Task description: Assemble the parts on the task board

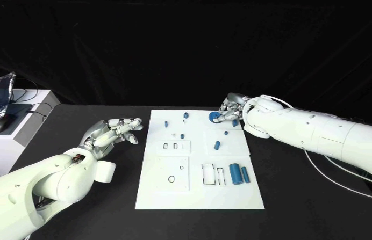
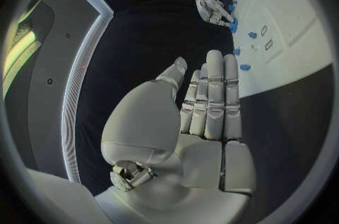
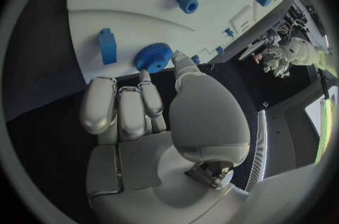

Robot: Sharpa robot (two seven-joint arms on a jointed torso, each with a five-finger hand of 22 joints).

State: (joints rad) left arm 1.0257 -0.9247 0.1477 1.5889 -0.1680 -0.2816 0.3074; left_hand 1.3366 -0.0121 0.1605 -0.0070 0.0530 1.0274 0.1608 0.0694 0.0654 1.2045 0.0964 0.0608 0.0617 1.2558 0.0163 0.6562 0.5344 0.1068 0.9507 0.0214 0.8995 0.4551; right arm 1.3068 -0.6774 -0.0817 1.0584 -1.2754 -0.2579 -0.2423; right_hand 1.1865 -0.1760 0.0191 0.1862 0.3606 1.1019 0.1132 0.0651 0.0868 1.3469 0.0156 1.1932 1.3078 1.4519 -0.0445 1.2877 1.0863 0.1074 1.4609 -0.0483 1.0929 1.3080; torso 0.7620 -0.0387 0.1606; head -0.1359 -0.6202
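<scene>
Task board (image 1: 155, 191) mid table (image 1: 310, 208), gear (image 1: 214, 116) at far edge, 2 cylinders (image 1: 238, 174) near-right

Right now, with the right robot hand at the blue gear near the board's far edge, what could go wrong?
1. The right robot hand meets the blue gear only at its fingertips; the gear could slip or tip if lifted.
2. The gear sits close to the task board's far edge, so a nudge could push it onto the black table.
3. A small blue block lies close beside the gear; the fingers could knock it.
</scene>
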